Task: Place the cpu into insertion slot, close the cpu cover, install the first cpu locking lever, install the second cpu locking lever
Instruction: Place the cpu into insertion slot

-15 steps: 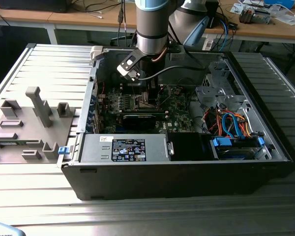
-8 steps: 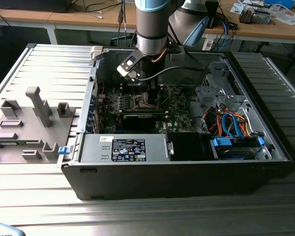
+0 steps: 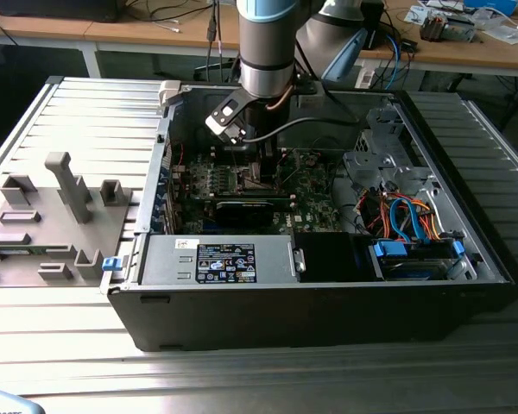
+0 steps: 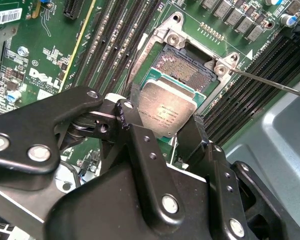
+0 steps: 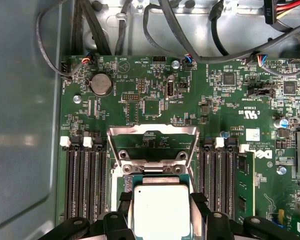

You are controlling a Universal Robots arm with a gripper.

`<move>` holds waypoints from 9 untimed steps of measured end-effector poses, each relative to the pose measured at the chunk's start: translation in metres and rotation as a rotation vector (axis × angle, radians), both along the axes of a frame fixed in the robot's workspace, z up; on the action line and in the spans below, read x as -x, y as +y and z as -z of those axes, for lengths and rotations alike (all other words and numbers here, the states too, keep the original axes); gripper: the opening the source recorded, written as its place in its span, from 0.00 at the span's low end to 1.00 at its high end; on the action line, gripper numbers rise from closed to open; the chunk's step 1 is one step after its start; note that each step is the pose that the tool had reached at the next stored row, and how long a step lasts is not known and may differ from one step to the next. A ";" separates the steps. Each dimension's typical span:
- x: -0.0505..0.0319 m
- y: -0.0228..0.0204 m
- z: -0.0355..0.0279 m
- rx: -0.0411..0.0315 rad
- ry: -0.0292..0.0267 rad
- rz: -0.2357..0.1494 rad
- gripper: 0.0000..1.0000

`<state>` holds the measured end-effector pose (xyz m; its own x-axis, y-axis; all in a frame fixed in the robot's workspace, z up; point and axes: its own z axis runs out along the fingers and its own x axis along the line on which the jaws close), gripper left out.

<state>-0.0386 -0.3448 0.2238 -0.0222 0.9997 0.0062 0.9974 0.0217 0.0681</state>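
This looks like a robotics or electronics lab: an opened computer case (image 3: pixel 285 319) sits on a ribbed metal table (image 3: pixel 95 121) under a robot arm (image 3: pixel 272 43), grey holders (image 3: pixel 69 185) stand beside it, and wooden benches (image 3: pixel 155 36) behind are strewn with cables (image 3: pixel 168 10) and loose parts (image 3: pixel 449 26).

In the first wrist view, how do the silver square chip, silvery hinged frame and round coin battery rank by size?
Silvery hinged frame: largest.
Silver square chip: second, nearer the camera.
Round coin battery: smallest.

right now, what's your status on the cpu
Fingers shut on the cpu. Cpu partly over the insertion slot, not seated, pins exposed. Cpu cover raised open, clear of the slot.
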 end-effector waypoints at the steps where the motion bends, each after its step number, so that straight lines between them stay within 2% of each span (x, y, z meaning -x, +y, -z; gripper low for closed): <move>1: 0.0000 0.0000 0.0003 0.0000 0.0000 0.000 0.55; 9: 0.0008 0.0000 0.0029 0.0001 0.0000 0.000 0.55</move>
